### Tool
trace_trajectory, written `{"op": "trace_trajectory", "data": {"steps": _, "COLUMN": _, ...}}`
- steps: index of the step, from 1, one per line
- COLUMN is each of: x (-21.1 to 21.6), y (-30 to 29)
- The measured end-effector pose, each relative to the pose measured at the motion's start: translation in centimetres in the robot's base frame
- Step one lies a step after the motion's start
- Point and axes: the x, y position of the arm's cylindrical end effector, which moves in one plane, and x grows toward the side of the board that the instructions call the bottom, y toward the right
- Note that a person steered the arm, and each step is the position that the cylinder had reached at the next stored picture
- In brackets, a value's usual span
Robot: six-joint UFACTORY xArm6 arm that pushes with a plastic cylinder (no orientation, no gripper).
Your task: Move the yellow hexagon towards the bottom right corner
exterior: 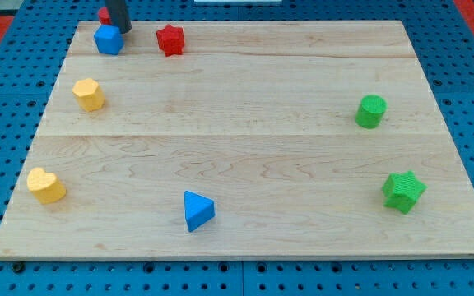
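The yellow hexagon (89, 94) sits near the board's left edge, in the upper left part of the view. My tip (125, 31) is at the view's top left, just above and right of a blue cube (108, 39), roughly touching it. The tip is well above the yellow hexagon and apart from it. A small red block (104, 14) is partly hidden behind the rod.
A red star (170, 39) lies right of the blue cube. A yellow heart (46, 185) is at the lower left, a blue triangle (197, 210) at bottom centre. A green cylinder (371, 111) and green star (403, 191) are at the right. The wooden board (245, 238) lies on blue pegboard.
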Motion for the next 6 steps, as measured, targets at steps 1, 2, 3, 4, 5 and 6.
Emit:
{"op": "trace_trajectory", "data": {"steps": 1, "x": 2.3, "y": -2.4}}
{"op": "trace_trajectory", "data": {"steps": 2, "x": 2.5, "y": -3.1}}
{"op": "trace_trajectory", "data": {"steps": 3, "x": 2.9, "y": -2.1}}
{"op": "trace_trajectory", "data": {"steps": 4, "x": 3.0, "y": -5.5}}
{"op": "trace_trajectory", "data": {"steps": 5, "x": 3.0, "y": -9.2}}
{"op": "trace_trajectory", "data": {"steps": 6, "x": 4.0, "y": -9.5}}
